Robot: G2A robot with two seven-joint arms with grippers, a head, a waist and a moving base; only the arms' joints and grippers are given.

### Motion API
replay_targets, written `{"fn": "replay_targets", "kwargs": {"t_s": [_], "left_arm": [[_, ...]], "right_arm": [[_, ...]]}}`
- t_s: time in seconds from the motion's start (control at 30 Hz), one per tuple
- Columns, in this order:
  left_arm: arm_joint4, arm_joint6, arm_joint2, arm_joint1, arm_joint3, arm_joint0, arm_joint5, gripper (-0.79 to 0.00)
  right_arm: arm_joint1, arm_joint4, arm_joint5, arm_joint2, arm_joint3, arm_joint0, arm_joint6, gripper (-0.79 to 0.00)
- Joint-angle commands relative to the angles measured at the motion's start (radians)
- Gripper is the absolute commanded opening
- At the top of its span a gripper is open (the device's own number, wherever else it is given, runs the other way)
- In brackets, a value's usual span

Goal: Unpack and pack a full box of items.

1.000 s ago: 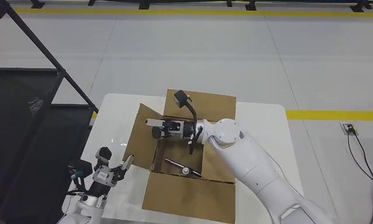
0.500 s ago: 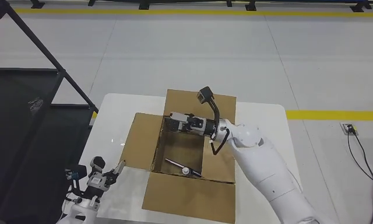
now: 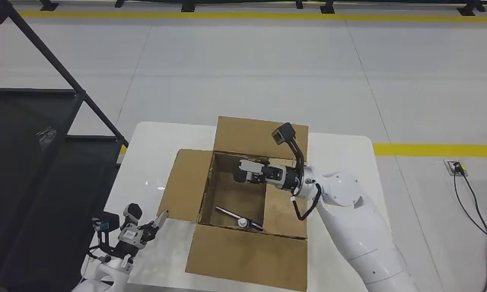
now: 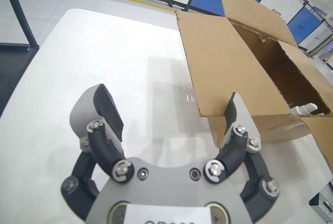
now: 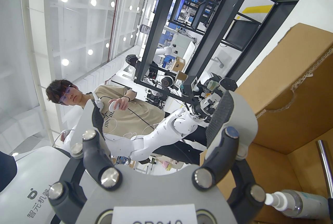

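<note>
Brown corrugated cardboard box (image 3: pixel 243 260) stands open on the white table (image 3: pixel 346 166), flaps spread. Deep inside it lies a slim spray bottle with a white nozzle (image 5: pixel 301 203), and a thin metal rod (image 5: pixel 323 162) is close beside it. The right gripper (image 5: pixel 158 102) hangs in the box's mouth near the far wall, fingers apart and empty, well short of the bottle. The left gripper (image 4: pixel 167 93) sits low over the table's near corner, likewise spread and holding nothing, just beside the box's left flap.

The likely trouble is the reach down. A finger could catch a wall or the torn flap edge and drag the box, which nothing holds. The round bottle may roll from the pads or squirt out of a shallow pinch. The rod could get nipped along with it. The left gripper, if raised carelessly, might snag the flap and tip the box.
</note>
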Motion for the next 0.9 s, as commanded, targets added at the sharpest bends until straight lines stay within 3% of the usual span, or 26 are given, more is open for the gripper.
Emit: {"fn": "replay_targets", "kwargs": {"t_s": [0.0, 0.37, 0.57, 0.7, 0.87], "left_arm": [[-0.009, 0.023, -0.011, 0.0, -0.033, 0.01, 0.004, 0.0], [-0.039, 0.059, -0.081, -0.001, -0.368, 0.141, -0.013, 0.0], [-0.08, 0.023, -0.073, -0.002, -0.556, 0.211, -0.066, 0.0], [-0.074, -0.055, -0.012, -0.003, -0.606, 0.189, -0.065, 0.0], [-0.06, -0.143, 0.13, -0.012, -0.565, 0.077, 0.005, 0.0]], "right_arm": [[0.003, 0.002, 0.004, 0.007, -0.005, -0.006, -0.001, 0.0], [0.023, -0.007, 0.005, 0.044, -0.028, -0.035, 0.006, 0.0], [0.048, -0.027, -0.019, 0.109, -0.092, -0.091, 0.049, 0.0], [0.073, -0.053, -0.038, 0.188, -0.168, -0.164, 0.076, 0.0], [0.102, -0.046, -0.057, 0.306, -0.257, -0.273, 0.084, 0.0]]}}
